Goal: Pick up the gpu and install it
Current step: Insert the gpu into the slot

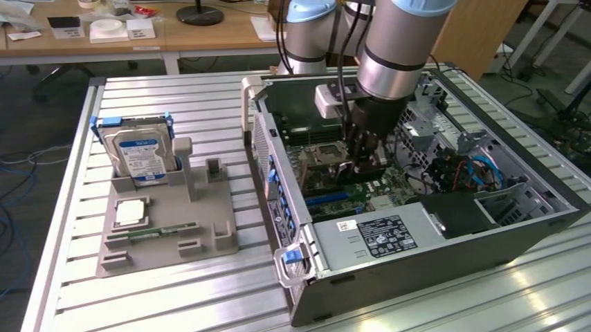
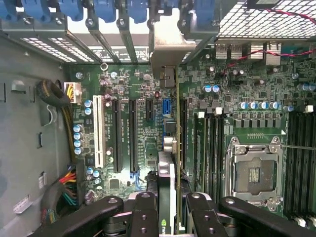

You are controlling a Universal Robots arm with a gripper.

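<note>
My gripper reaches down into the open computer case, over the motherboard. It is shut on the gpu, a thin card seen edge-on in the wrist view, running from between the black fingers out to its metal bracket. The bracket lies against the row of blue-clipped slot covers. The card stands upright over the motherboard, in line with a slot beside the long black expansion slots. Whether its edge is seated in the slot is hidden.
A grey holder on the slatted table in the exterior view's left carries a blue-labelled hard drive, a processor chip and a green memory stick. Inside the case are the power supply, the empty processor socket and cable bundles.
</note>
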